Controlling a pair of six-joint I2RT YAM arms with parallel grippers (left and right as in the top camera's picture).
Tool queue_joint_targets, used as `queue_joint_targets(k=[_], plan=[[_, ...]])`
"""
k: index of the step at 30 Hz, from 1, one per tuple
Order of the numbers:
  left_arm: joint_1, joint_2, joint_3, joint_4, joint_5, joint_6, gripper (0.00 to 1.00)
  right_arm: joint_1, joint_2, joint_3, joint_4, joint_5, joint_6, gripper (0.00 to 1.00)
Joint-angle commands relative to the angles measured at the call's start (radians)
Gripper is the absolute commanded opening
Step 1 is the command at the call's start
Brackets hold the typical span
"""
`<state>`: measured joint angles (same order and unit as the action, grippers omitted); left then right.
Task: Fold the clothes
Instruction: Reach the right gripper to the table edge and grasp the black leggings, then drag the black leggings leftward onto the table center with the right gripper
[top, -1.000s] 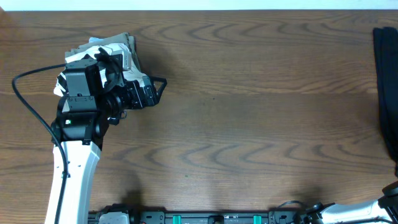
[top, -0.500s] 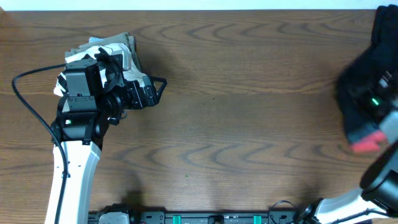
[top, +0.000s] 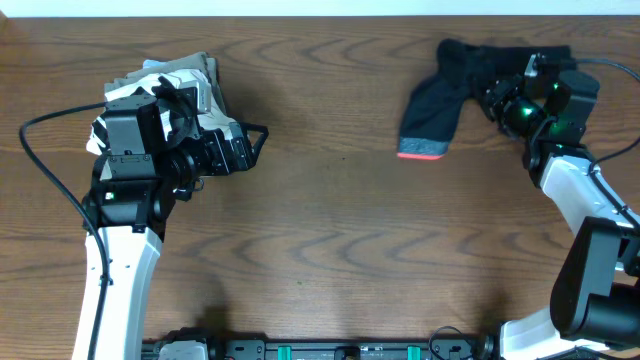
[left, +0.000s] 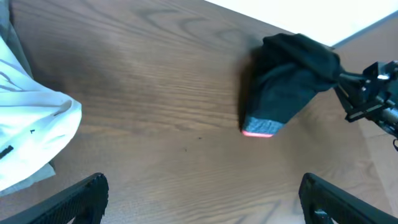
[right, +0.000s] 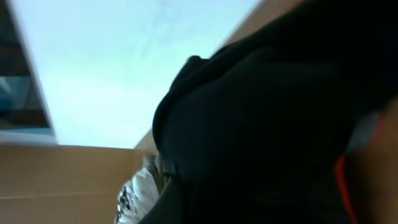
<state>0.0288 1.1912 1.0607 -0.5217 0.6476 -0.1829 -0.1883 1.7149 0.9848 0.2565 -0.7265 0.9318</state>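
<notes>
Leggings (top: 445, 95), long, black and stretchy, hung bunched over the far right part of a brown wooden table (top: 330, 230), seen from overhead. One end trailed toward the middle of the table and finished in a grey waistband (top: 420, 150) edged in coral-red. The right gripper (top: 497, 100) sat at the other end of the bundle, its jaws closed tight on a pinch of the black fabric. The left wrist camera showed that grip more clearly than the overhead did, from across the table: the leggings (left: 283, 90) drooped from the clamped right gripper (left: 341, 76), with the coral edge (left: 260, 132) hanging above the wood. The right wrist camera was blurred and almost filled with dark cloth (right: 267, 124). It added only a thin coral streak at the right and a bright pale wall behind. On the far left of the table, well apart from the leggings, the left gripper (top: 258, 145) hovered with its jaws spread wide and nothing between them. Its own camera showed both fingers (left: 81, 199) at the bottom corners of the frame. Partly beneath that arm lay a crumpled white shirt (top: 125, 95) with black lettering, and just behind it a khaki garment (top: 190, 68). Only the left wrist view showed the shirt's loose white folds (left: 31, 137) up close.
</notes>
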Motion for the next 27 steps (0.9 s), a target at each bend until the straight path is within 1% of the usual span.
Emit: queue_joint_targets(k=[1, 3, 7, 11, 14, 16, 20, 22, 23, 24, 25, 27], plan=[[-0.003, 0.004, 0.017, -0.002, -0.005, 0.017, 0.98, 0.001, -0.018, 0.003, -0.08, -0.009, -0.041, 0.01], [-0.003, 0.004, 0.017, -0.002, -0.005, 0.017, 0.98, 0.001, -0.018, 0.003, -0.095, -0.05, -0.063, 0.01], [-0.003, 0.004, 0.017, -0.001, -0.004, 0.017, 0.98, 0.013, -0.019, 0.003, -0.079, -0.213, -0.069, 0.01], [-0.02, 0.004, 0.017, 0.002, -0.005, 0.017, 0.98, 0.07, -0.019, 0.003, -0.053, -0.375, -0.069, 0.01], [-0.043, 0.005, 0.017, 0.011, -0.005, 0.017, 0.98, 0.146, -0.02, 0.003, 0.071, -0.478, -0.027, 0.01], [-0.058, 0.008, 0.017, 0.018, -0.006, 0.017, 0.98, 0.206, -0.02, 0.003, 0.231, -0.506, 0.049, 0.01], [-0.072, 0.021, 0.017, 0.021, -0.009, 0.017, 0.98, 0.291, -0.02, 0.003, 0.565, -0.486, 0.204, 0.01], [-0.072, 0.029, 0.017, 0.017, -0.008, 0.017, 0.98, 0.307, -0.02, 0.003, 0.639, -0.461, 0.246, 0.01], [-0.072, 0.031, 0.017, 0.013, -0.008, 0.017, 0.98, 0.307, -0.02, 0.003, 0.637, -0.451, 0.249, 0.04], [-0.072, 0.034, 0.017, 0.009, -0.008, 0.017, 0.98, 0.305, -0.02, 0.003, 0.615, -0.447, 0.237, 0.11], [-0.072, 0.036, 0.017, 0.006, -0.008, 0.017, 0.98, 0.298, -0.019, 0.002, 0.579, -0.449, 0.211, 0.15], [-0.072, 0.039, 0.017, 0.003, -0.008, 0.017, 0.98, 0.277, -0.019, 0.002, 0.409, -0.449, 0.116, 0.28]])
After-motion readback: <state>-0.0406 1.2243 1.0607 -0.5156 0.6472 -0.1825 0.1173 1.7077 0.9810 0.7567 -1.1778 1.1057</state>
